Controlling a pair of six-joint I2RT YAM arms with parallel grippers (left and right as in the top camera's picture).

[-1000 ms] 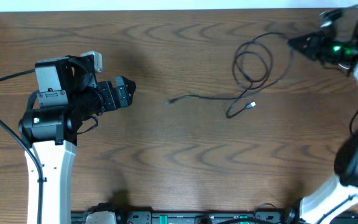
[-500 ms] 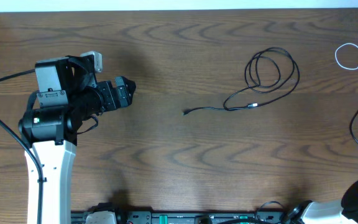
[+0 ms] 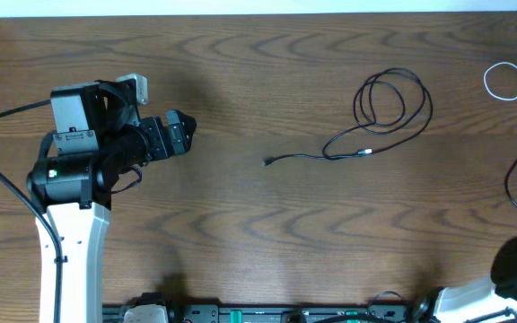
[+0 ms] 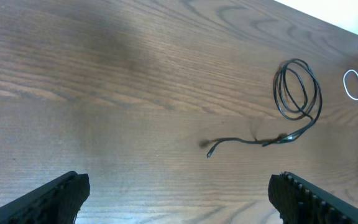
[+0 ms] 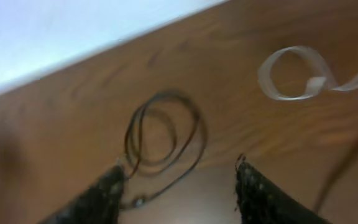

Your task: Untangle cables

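Far to the left of the coil of the black cable (image 3: 363, 115), the left end effector (image 3: 185, 133) stood wide open and held nothing, the same as a second before. The black cable itself had changed. Its coil and its tail lay further right on the desk (image 3: 240, 54) than a second earlier, and the loops looked rounder and looser, though they crossed each other. To the right of the coil a white cable (image 3: 486, 82), not visible before, lay well apart from it. I judged that the two were separated and that only the black loops remained to open. The right end effector (image 5: 178, 171), which had been above the coil, had pulled away. In its blurred wrist view the fingers (image 5: 104, 199) stood apart with nothing between them. Lower and to the right of the coil, a dark cord (image 3: 513, 184) was cut off by the frame edge; whether it was a cable or a robot wire, I could not tell.
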